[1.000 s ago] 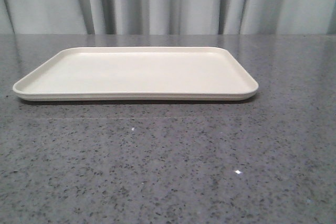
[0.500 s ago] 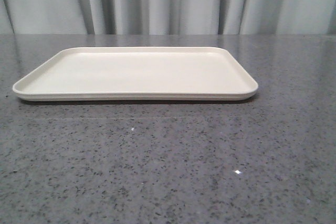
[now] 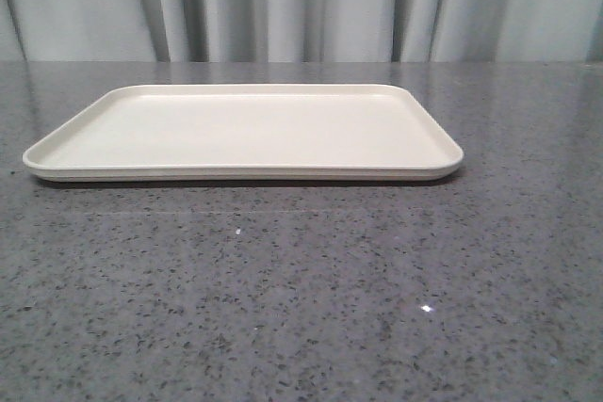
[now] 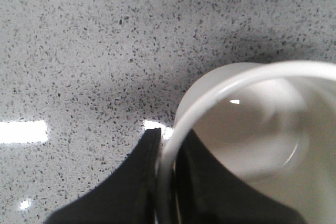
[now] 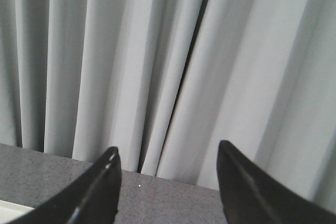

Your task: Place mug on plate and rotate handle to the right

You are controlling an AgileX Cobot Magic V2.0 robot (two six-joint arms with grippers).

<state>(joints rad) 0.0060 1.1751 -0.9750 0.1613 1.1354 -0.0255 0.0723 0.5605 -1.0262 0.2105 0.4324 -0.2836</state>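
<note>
The cream plate (image 3: 245,129) lies bare on the grey speckled table in the front view; neither arm nor the mug shows there. In the left wrist view my left gripper (image 4: 169,137) is shut on the rim of the white mug (image 4: 252,124), one black finger outside the wall and one inside, with the tabletop below. I look down into the mug's bare inside. The handle and the face print are hidden. My right gripper (image 5: 168,150) is open and empty, pointing at the curtain above the table's far edge. A corner of the plate (image 5: 10,214) shows in the right wrist view.
A grey pleated curtain (image 3: 301,7) hangs behind the table's far edge. The speckled tabletop (image 3: 301,308) stretches in front of the plate. Bright light reflections (image 4: 21,131) lie on the table beside the mug.
</note>
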